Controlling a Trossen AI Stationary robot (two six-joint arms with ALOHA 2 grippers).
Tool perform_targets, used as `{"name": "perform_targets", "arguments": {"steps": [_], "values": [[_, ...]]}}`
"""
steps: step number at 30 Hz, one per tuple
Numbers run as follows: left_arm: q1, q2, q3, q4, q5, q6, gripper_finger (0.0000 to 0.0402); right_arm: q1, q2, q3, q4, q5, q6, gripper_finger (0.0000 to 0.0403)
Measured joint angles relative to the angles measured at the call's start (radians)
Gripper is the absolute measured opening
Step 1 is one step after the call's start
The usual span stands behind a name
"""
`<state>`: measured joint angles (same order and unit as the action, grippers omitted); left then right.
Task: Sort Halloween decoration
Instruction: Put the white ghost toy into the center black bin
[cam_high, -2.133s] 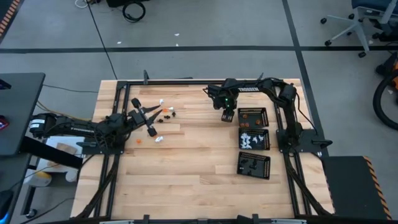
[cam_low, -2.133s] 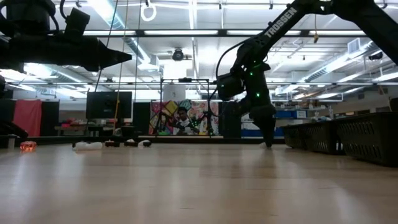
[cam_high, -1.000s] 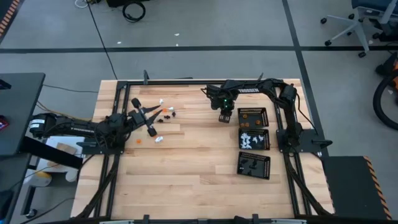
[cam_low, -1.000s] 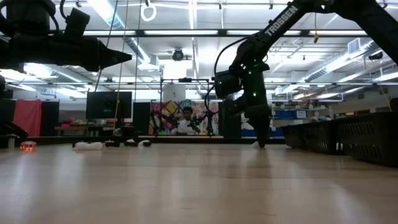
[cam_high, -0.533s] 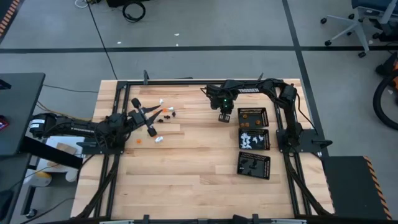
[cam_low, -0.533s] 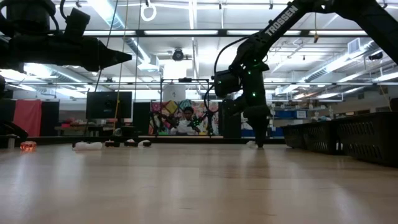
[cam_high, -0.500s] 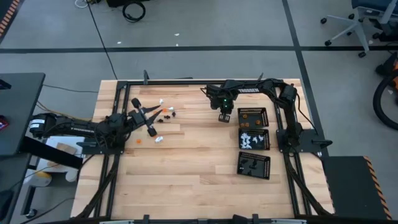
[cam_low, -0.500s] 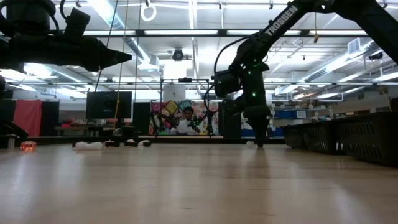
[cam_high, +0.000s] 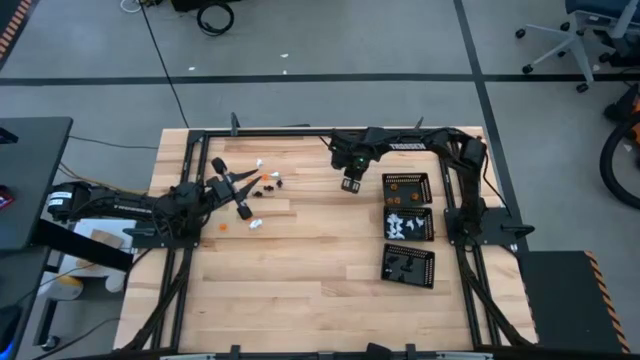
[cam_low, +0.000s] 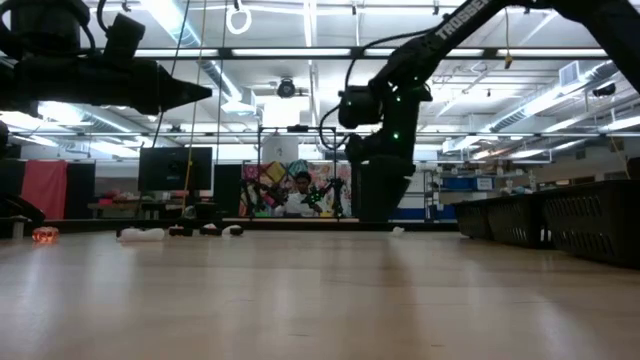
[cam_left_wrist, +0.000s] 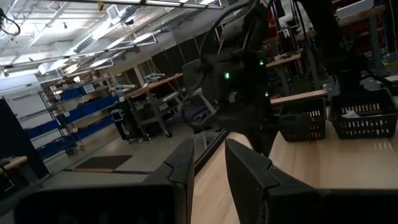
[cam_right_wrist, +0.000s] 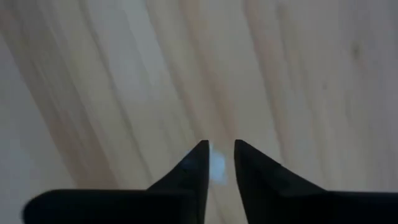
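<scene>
Since the earlier frames, the right hand (cam_high: 349, 183) has shifted away from the trays (cam_high: 407, 187) toward the middle of the bench (cam_high: 320, 260), with a small white piece (cam_right_wrist: 217, 164) on the bench below its nearly closed, empty fingers (cam_right_wrist: 186, 171). Most loose pieces (cam_high: 268, 180) lie scattered by the left hand (cam_high: 240, 193), which waits at the bench's left side, its fingers (cam_left_wrist: 180, 163) a little apart and holding nothing. Three trays in a row on the right hold sorted orange, white and black pieces.
</scene>
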<state>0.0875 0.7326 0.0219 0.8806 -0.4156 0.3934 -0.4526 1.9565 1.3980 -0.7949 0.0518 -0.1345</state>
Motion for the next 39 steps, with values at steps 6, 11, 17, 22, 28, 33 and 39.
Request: {"name": "perform_targets", "arguments": {"steps": [6,11,17,22,28,33,39], "values": [[0.0,0.0,0.0,-0.016,0.0,-0.026,0.0077,-0.002,-0.029,-0.125,0.166,-0.009,0.056,0.0125],[0.0,0.0,0.0,-0.019,0.0,-0.026,0.0077,0.014,-0.042,-0.129,0.191,0.009,0.088,0.016],[0.0,0.0,0.0,-0.023,0.0,-0.032,0.0077,0.032,-0.106,-0.128,0.059,0.177,0.132,0.0172],[0.0,0.0,0.0,-0.022,0.0,-0.032,0.0077,0.034,-0.088,-0.128,-0.002,0.176,0.142,0.0169],[0.0,0.0,0.0,-0.021,0.0,-0.034,0.0077,0.036,-0.002,-0.128,0.059,0.166,0.126,0.0169],[0.0,0.0,0.0,-0.021,0.0,-0.035,0.0077,0.081,0.013,-0.127,0.17,0.173,0.1,0.0168],[0.0,0.0,0.0,-0.021,0.0,-0.035,0.0077,0.129,0.017,-0.128,0.291,0.071,0.081,0.0168]]}}
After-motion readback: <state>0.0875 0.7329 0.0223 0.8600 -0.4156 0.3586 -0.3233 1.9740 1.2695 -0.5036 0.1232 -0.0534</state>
